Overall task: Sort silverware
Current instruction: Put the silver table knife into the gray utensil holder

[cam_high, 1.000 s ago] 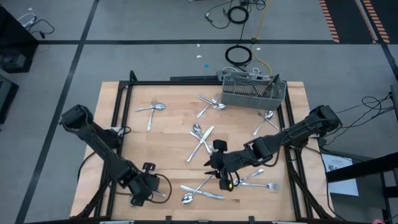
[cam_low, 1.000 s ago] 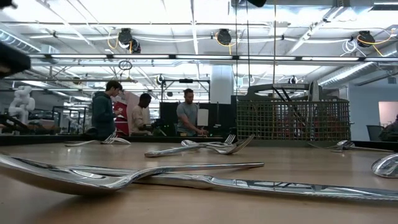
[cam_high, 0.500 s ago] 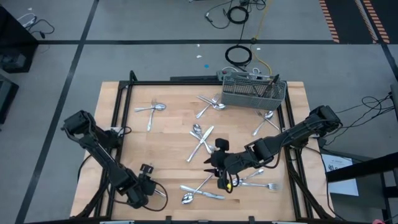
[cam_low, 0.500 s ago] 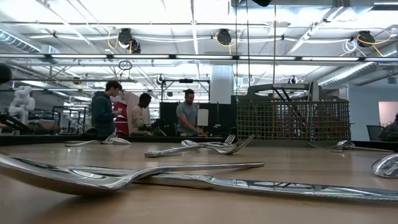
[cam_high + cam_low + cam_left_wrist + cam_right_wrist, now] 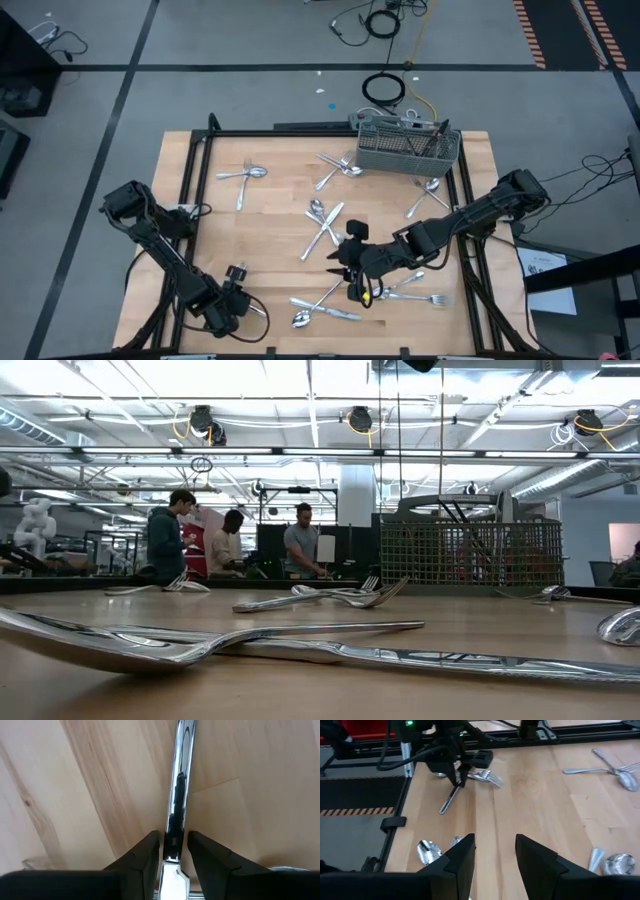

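The wooden table (image 5: 270, 230) carries loose silverware (image 5: 322, 222) scattered over most of its top, and people (image 5: 165, 535) stand at a bench well back in the room.

At the near left corner, your left hand (image 5: 172, 839) is part open around one slender shiny piece (image 5: 181, 780), its fingers standing on both sides of the handle. The piece's long axis runs straight out ahead of the fingers. From the right wrist view it lies on the wood below that hand. I cannot tell whether it is a fork, a knife or a spoon.

Near the middle of the table, your right hand (image 5: 495, 847) hovers with its fingers apart and nothing between them. Crossed pieces lie just beyond it and more lie beside it toward the near edge.

At the far right edge stands the wire-mesh basket (image 5: 405, 150). That is the relation to watch, in my judgement. The piece at the left hand is diagonally across the table from the basket, with the right arm lying to one side of the line between them. The right hand is clearly the nearer one to the basket, so the left arm's carry would have to clear it.
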You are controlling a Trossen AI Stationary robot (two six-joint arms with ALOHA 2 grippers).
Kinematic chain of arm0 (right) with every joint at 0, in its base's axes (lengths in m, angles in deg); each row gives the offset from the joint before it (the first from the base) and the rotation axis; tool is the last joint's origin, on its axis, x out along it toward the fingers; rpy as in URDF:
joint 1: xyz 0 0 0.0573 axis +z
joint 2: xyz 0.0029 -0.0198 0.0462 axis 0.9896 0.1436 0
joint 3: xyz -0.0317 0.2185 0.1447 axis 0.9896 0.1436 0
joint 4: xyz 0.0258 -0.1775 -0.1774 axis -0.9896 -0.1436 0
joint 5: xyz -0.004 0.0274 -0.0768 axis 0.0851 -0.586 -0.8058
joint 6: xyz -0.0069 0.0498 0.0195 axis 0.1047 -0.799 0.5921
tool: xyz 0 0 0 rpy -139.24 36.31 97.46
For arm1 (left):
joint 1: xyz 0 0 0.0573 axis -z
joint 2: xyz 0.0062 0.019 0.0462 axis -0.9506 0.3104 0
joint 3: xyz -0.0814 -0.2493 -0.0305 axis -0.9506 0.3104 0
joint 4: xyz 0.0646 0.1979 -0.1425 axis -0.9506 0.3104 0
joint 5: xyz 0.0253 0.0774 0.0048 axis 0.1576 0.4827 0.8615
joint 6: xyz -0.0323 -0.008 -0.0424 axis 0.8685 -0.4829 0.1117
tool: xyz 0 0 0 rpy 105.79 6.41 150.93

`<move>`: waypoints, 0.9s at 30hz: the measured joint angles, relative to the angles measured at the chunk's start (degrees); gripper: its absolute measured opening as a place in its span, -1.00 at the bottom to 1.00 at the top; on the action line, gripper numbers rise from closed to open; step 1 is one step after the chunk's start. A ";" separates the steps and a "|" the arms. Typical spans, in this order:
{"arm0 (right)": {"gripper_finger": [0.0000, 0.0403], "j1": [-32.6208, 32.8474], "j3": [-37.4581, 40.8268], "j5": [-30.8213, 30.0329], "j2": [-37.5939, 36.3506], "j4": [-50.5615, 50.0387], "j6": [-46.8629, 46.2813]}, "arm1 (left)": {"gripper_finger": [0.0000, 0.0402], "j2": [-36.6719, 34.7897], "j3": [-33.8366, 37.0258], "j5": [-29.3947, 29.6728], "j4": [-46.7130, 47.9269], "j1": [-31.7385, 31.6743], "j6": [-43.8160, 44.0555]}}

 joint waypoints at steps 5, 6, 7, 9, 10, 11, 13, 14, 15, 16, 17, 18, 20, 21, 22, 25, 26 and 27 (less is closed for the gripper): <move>-0.34 0.00 0.00 -0.34 0.00 0.09 -0.01 | -0.64 -0.01 0.04 -0.16 -0.30 0.02 0.09; -0.34 0.00 0.00 -0.33 0.00 0.09 -0.01 | -0.69 0.00 0.04 -0.22 -0.32 0.02 0.16; -0.34 0.00 0.00 -0.34 0.00 0.10 -0.01 | -0.74 0.00 0.04 -0.30 -0.37 0.02 0.13; -0.34 0.00 0.00 -0.34 0.00 0.11 -0.01 | -0.78 -0.19 0.08 -0.39 -0.53 0.00 0.14; -0.34 0.00 0.00 -0.34 0.00 0.09 -0.01 | -0.78 -0.42 0.10 -0.43 -0.73 0.00 0.15; -0.34 0.00 0.00 -0.33 0.00 0.09 -0.01 | -0.78 -0.92 0.07 -0.43 -0.78 0.00 0.14; -0.34 0.00 0.00 -0.34 0.00 0.11 -0.01 | -0.78 -1.99 -0.39 -0.35 -0.29 -0.09 0.09; -0.34 0.00 0.00 -0.34 0.00 0.08 -0.01 | -0.78 -2.66 -0.69 0.18 0.10 -0.29 0.09; -0.34 0.00 0.00 -0.34 -0.01 0.11 -0.01 | -0.78 -3.54 -1.46 1.17 0.54 -0.55 0.09; -0.34 0.00 0.00 -0.33 -0.14 0.06 -0.01 | -0.78 -4.81 -2.21 1.86 0.64 -0.82 0.11; -0.34 0.00 0.02 -0.33 -0.28 -0.04 -0.05 | -0.77 -6.14 -3.03 2.82 1.19 -1.10 0.11; -0.34 0.00 0.00 -0.36 -0.46 0.11 -0.23 | -0.76 -7.20 -3.61 3.81 2.08 -1.46 0.09; -0.34 -0.02 0.02 -0.38 -1.17 0.10 -0.19 | -0.75 -9.31 -4.89 5.88 4.55 -2.48 0.05; -0.34 -0.06 0.02 -0.34 -1.59 0.26 -0.18 | -0.75 -10.61 -5.72 6.96 5.10 -3.04 0.03; -0.34 -0.11 0.02 -0.37 -2.00 0.57 -0.16 | -0.75 -12.15 -6.48 8.24 4.75 -3.80 0.01; -0.34 -0.15 0.00 -0.34 -3.93 1.17 0.12 | -0.74 -16.79 -7.75 11.45 3.91 -6.43 0.15; -0.34 -0.13 0.02 -0.32 -4.67 1.78 0.63 | -0.74 -18.35 -7.89 12.19 3.38 -7.42 0.11; -0.34 -0.13 0.02 -0.21 -5.56 2.77 0.98 | -0.74 -20.08 -8.02 13.16 2.08 -8.39 0.08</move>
